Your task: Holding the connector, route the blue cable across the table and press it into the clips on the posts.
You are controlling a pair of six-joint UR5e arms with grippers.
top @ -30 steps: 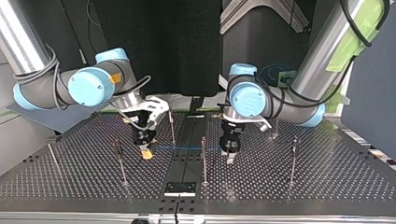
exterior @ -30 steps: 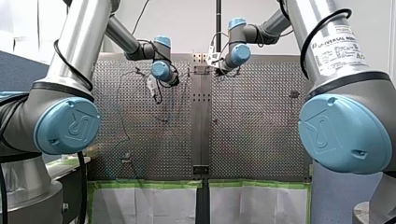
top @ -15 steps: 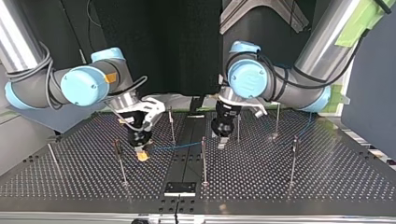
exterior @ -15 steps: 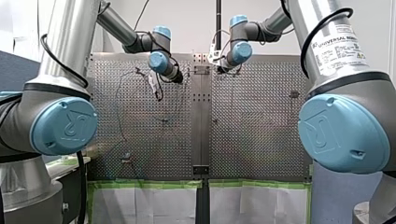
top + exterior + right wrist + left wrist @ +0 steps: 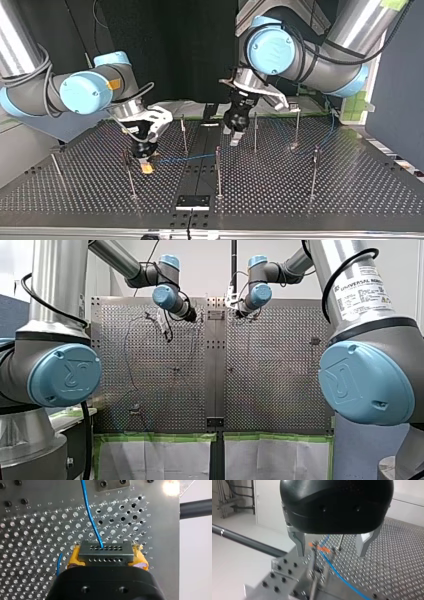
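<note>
Connector (image 5: 106, 554): small grey block with rows of holes, held by its two short ends. It sits low over the table (image 5: 350, 200) at the top view's left.
Right gripper (image 5: 146, 167): pointing down, with its yellow pads (image 5: 74, 558) pressed in on the connector from both sides. A thin post (image 5: 129, 175) stands just beside it.
Cable (image 5: 91, 517): blue and thin. It leaves the connector's face ahead of my right gripper and runs off over the perforated plate. In the top view it stretches from the connector toward the middle post (image 5: 218, 170), near the table's centre strip. Another blue stretch shows at the top view's right, near the far posts.
Left gripper (image 5: 331, 547): metal fingers (image 5: 298, 542) spread wide, with nothing between them. In the top view it hangs clear above the table, just to the right of the centre strip and beside a far post (image 5: 255, 132).
Below the left gripper: the left wrist view shows a post top carrying a small orange piece (image 5: 322, 548), and the blue cable runs up to it. That spot is blurred, so I cannot tell whether the cable sits in a clip.
Other posts: thin upright rods standing well apart across both halves of the table.
</note>
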